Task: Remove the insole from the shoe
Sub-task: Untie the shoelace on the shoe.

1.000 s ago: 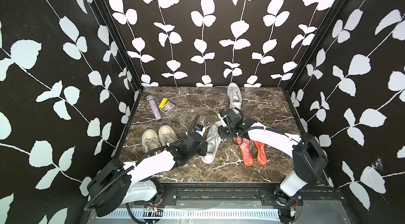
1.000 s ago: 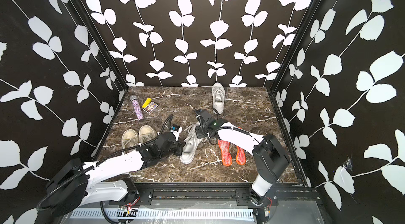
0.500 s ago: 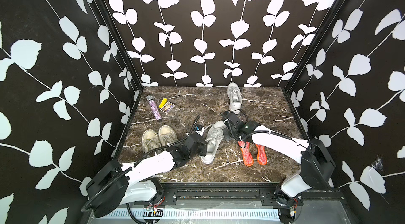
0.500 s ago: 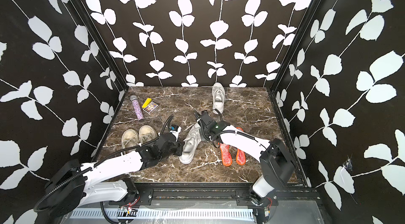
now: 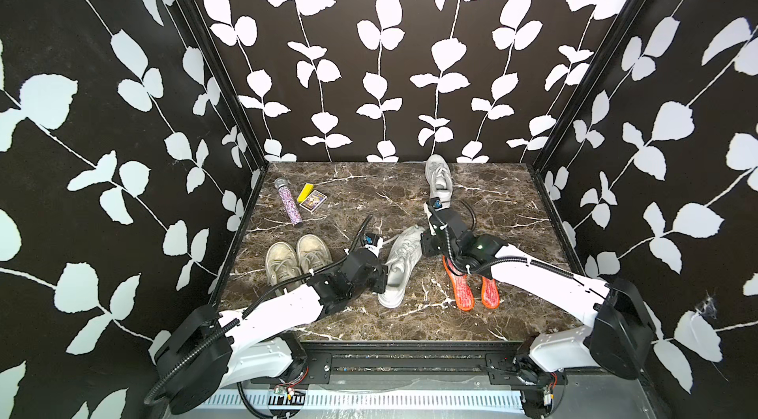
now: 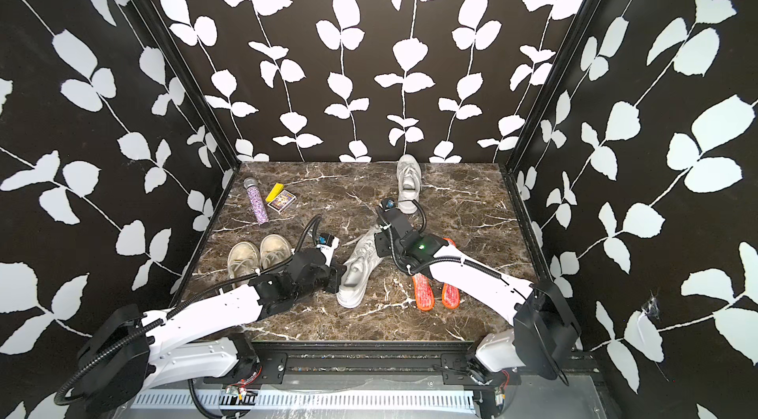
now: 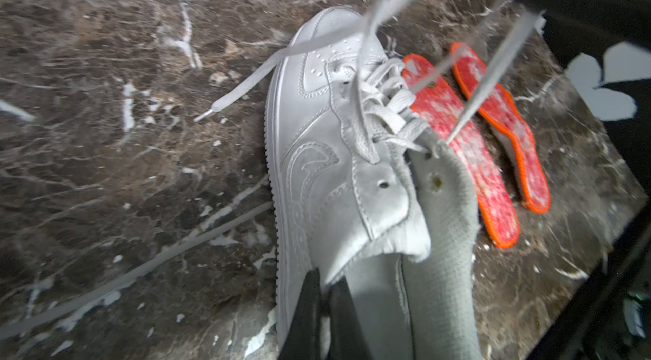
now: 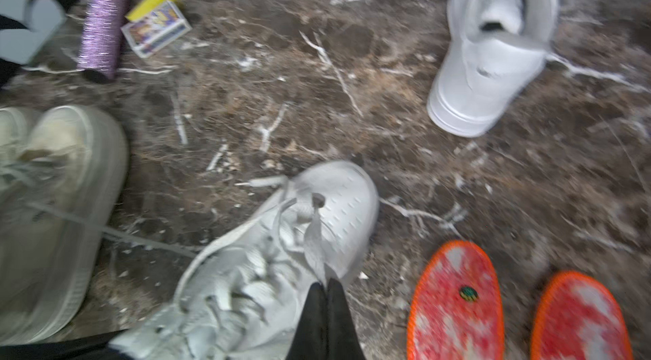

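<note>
Worktop [image 5: 492,208]: shoe [image 5: 404,261] at centre; two insoles [image 5: 462,292] just right of it; pair of sneakers [image 5: 297,259] left; bottle [image 5: 290,204] and box [image 5: 312,200] back left; second shoe [image 5: 438,181] at back

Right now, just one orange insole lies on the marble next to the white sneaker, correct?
No. Two orange insoles lie on the marble next to the white sneaker, side by side. Both top views show them, the left wrist view too.
</note>
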Available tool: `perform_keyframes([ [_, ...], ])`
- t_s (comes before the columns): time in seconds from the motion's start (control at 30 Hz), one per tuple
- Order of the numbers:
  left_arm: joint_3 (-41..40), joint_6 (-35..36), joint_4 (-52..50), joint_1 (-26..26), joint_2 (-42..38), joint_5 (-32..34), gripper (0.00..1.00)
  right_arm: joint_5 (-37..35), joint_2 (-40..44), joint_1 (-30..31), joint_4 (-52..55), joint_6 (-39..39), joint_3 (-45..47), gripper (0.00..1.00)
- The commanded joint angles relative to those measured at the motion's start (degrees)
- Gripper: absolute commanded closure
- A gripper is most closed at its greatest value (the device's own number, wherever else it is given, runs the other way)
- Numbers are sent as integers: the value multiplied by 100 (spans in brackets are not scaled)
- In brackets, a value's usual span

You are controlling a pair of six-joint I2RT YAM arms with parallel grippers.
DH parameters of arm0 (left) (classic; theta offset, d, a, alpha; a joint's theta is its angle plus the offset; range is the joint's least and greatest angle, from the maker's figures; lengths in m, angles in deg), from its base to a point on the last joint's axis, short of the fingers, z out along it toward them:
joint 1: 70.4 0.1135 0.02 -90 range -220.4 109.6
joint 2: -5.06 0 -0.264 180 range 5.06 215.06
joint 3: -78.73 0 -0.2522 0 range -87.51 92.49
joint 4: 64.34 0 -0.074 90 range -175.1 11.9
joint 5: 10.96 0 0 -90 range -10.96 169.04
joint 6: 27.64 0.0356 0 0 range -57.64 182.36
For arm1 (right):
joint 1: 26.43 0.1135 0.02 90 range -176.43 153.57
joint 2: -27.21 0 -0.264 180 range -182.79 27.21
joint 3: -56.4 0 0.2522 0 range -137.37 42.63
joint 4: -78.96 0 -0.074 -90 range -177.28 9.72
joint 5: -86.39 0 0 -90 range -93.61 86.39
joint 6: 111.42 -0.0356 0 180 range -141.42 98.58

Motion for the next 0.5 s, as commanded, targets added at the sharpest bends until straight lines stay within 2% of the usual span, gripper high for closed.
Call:
perform_keyframes([
  [0.0,13,355,401,13,-123,-488,99,389,25,-103,-756,468,62,100],
  [0.2,94,562,162,10,-301,-100,75,655,-145,-105,-605,374,162,100],
  [0.27,221,666,28,22,-263,55,61,834,-73,-104,-713,413,320,100],
  [0.33,383,750,-35,28,-149,134,51,879,18,-105,-748,438,433,100],
  [0.47,724,812,-17,131,319,73,40,938,285,-104,-904,509,713,100],
])
